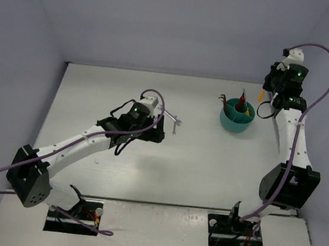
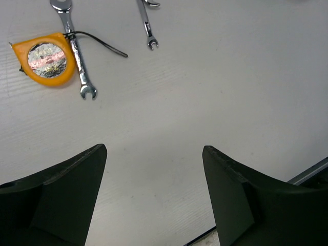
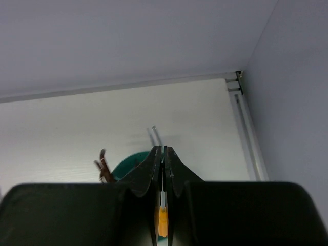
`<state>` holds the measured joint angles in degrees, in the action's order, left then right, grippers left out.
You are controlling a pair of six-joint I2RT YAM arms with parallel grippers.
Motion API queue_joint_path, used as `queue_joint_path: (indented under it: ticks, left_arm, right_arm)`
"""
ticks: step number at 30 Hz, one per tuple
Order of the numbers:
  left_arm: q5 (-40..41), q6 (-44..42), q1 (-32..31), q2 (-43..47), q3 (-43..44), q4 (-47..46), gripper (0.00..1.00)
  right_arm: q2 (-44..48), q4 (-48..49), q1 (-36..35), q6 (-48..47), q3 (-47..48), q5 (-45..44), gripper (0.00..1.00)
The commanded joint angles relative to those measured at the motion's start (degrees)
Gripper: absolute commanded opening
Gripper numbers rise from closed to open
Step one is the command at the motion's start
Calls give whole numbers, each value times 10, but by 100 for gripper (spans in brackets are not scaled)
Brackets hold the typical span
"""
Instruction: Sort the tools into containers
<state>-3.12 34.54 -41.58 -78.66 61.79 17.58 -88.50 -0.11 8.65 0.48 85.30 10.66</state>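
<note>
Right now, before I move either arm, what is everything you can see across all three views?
teal cup: one, teal, far right of the table, tools standing in it
red-handled tool: one, red, inside the cup
silver wrenches: three, silver, flat on the table ahead of the left gripper
tape measure: one, orange, touching one of the wrenches
thin dark piece: one, black, crossing that wrench; hex key or strap, cannot tell
orange-handled screwdriver: one, orange, in the right gripper
table: one, white
left gripper: black, open, holding nothing
right gripper: black, shut on the screwdriver, beside the cup
</note>
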Motion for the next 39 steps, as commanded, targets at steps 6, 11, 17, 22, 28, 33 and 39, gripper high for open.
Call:
queue_joint_path:
  ticks: [6,11,17,22,28,33,39]
  left_arm:
    - [39,-17,5,48,-10,43,73]
    - [49,-22,5,46,-12,47,73]
    - [49,-27,5,36,-8,49,73]
    - [37,-35,5,30,-7,40,73]
    - [40,-33,5,32,-7,41,73]
    - [42,-30,5,43,-14,46,73]
    - [66,-18,5,57,-16,63,73]
  right_arm:
    - [-169,34,15,-87,103,21,0]
    - [-217,37,15,-106,114,26,0]
    - [-231,39,14,-114,78,46,0]
    - [-236,42,14,-132,56,44,1]
    - [-225,44,14,-131,35,51,15]
    - [-200,43,14,-120,30,49,29]
    - [-107,42,14,-76,21,9,37]
